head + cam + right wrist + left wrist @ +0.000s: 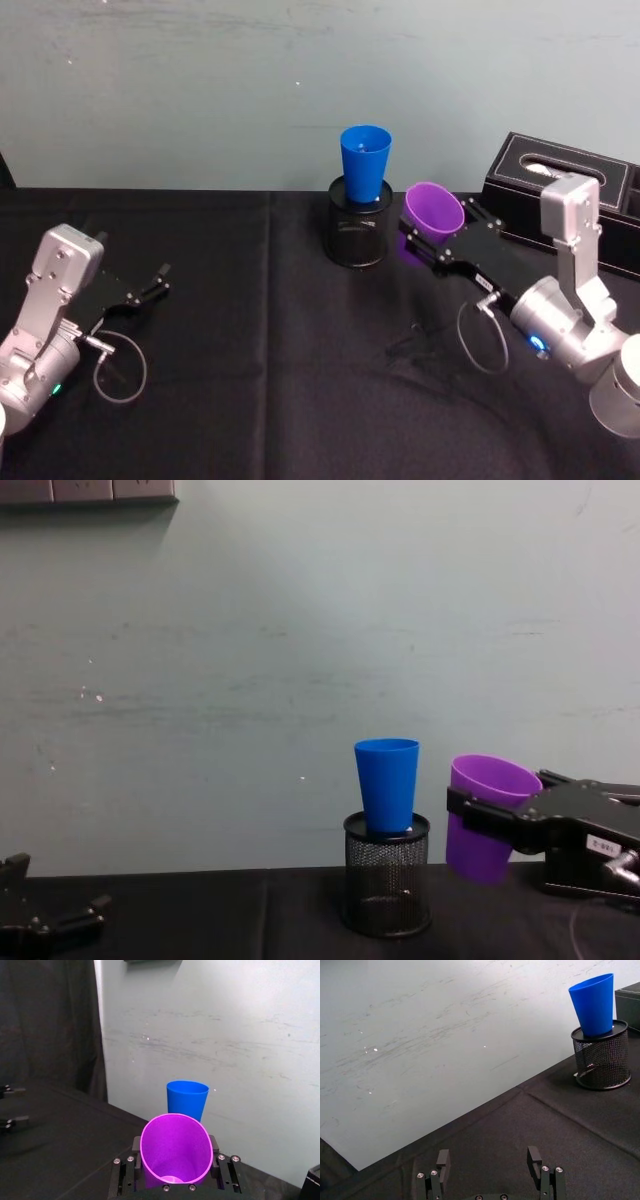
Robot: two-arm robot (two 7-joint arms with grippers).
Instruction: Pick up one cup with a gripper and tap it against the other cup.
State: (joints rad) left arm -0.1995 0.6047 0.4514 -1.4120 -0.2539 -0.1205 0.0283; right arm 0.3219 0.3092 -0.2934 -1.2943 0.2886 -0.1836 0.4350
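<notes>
We hold the purple cup [433,212] clamped in our right pincer [440,232], raised and tilted just beside the blue cup [365,160] on its mesh holder [358,240]. The tap comes next, we judge: a short sideways nudge. Our left pincer [160,280] rests wide open, well apart from the blue cup.

The head view looks down from the near side. The chest view sits low, level with the blue cup [387,780], facing the far wall [250,630]. The right wrist view looks close over the purple cup [175,1152], the left from far left; all share the blue cup.
</notes>
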